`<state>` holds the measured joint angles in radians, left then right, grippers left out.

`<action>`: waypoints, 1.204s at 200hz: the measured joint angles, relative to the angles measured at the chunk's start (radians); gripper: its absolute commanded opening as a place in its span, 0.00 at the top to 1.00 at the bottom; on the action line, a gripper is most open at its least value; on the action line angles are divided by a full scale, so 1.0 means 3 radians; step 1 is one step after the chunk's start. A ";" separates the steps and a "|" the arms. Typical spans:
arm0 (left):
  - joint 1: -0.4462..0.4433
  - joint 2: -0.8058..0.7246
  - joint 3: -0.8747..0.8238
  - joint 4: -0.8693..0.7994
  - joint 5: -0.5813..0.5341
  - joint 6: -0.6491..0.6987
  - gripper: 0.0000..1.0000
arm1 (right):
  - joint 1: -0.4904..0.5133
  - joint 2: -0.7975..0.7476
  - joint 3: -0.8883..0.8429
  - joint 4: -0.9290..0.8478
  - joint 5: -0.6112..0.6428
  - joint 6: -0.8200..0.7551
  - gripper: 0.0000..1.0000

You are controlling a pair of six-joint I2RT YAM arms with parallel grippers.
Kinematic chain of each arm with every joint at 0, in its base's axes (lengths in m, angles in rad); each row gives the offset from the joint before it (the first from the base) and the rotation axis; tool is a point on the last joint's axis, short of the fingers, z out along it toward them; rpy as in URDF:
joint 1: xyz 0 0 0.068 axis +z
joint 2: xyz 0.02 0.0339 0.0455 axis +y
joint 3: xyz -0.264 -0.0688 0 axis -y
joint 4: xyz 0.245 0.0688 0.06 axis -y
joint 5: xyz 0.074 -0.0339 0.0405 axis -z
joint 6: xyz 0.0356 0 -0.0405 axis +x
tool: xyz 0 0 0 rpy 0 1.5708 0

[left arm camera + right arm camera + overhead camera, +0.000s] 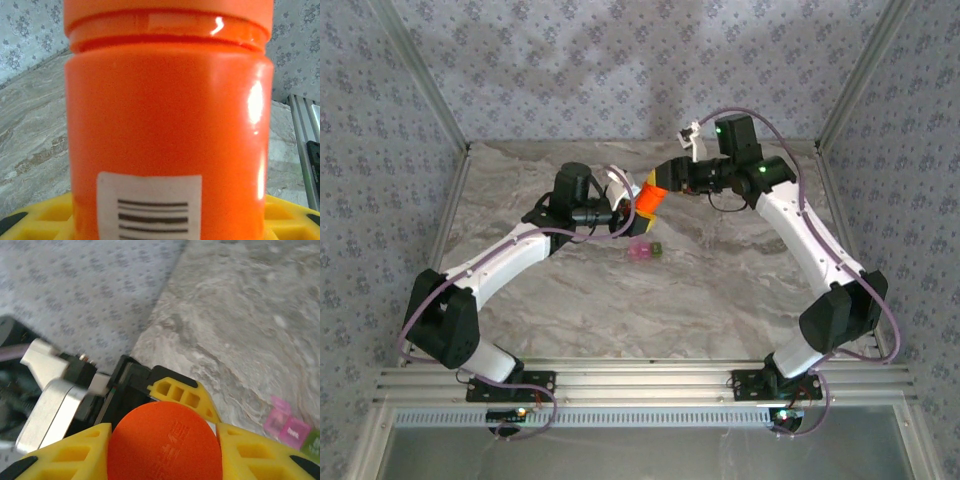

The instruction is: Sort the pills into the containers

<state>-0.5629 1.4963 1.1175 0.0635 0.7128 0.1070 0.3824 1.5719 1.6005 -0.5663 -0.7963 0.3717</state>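
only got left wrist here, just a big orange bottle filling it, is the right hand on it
Observer: Yes. The right hand has its yellow fingers on either side of the round orange cap, closed against it.
Operator: bottle standing on the table or lifted
Observer: Lifted. The top view shows the orange bottle tilted between the left hand and the right hand, not standing on the marble table.
Operator: where are the pill containers
Observer: The pink and green containers sit on the table just on the arm-base side of the bottle, and neither hand touches them.
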 measured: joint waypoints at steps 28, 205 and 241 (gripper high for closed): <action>0.0000 0.0000 -0.0003 0.0000 0.0029 -0.0107 1.00 | -0.0187 0.0081 -0.0217 0.0412 -0.0662 -0.0290 0.57; -0.0001 0.0039 0.0117 -0.0131 0.0092 0.0202 1.00 | -0.0170 -0.0328 -0.0221 0.0052 0.0562 0.0846 0.20; 0.0000 0.0111 0.0249 -0.0238 0.0094 0.0230 1.00 | 0.0003 -0.0237 -0.0126 -0.0010 0.0657 0.0893 0.21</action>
<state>-0.5629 1.5295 1.1923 -0.0078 0.7410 0.1761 0.3832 1.5009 1.5627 -0.5694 -0.5991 0.6395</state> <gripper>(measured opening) 0.526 0.795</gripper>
